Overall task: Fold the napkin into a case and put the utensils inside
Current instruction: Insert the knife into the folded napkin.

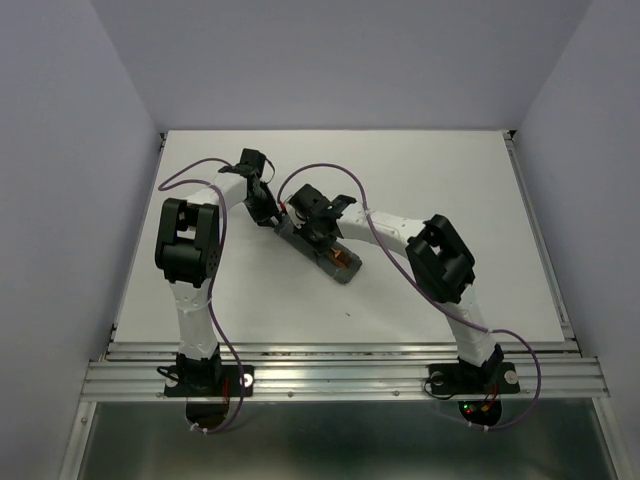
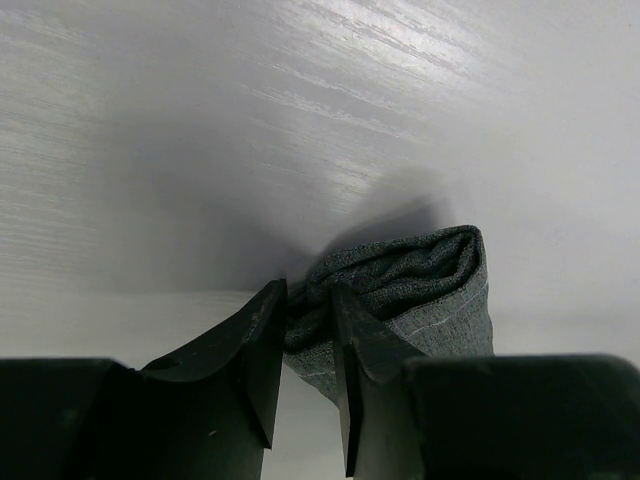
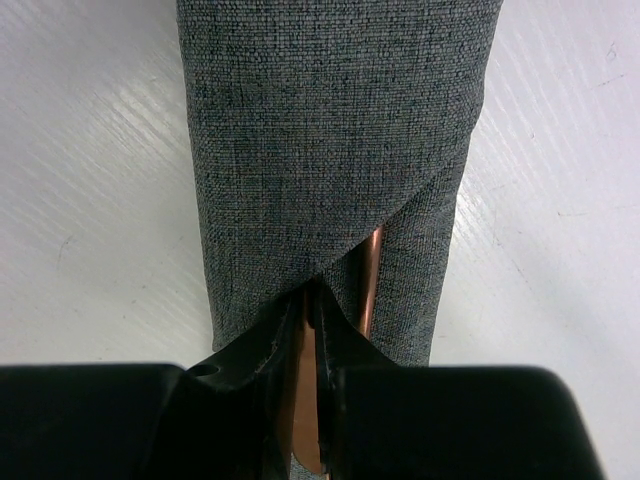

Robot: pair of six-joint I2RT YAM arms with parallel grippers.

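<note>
While the overhead camera looks down, the case [image 1: 292, 234] lies near the middle of the desk [image 1: 450, 200]. Its long axis slants from far-left to near-right, with the utensils [image 1: 340, 263] glinting copper at the near-right end. The left hand [image 1: 268, 210] sits at the far-left end and the right hand [image 1: 322, 235] over the middle, but neither grip can be read from up here.

Left wrist view fills that in: the jaws are drawn close, pinching a bunched fold of the case's grey cloth, and the folded end shows just right of the fingers.

Right wrist view, and here's the opening! The case runs straight away from the camera with a diagonal flap crossing it. The jaws are nearly closed on a copper utensil [image 3: 300, 410] at the mouth, and a second utensil [image 3: 372, 270] is tucked under the flap beside it.
</note>
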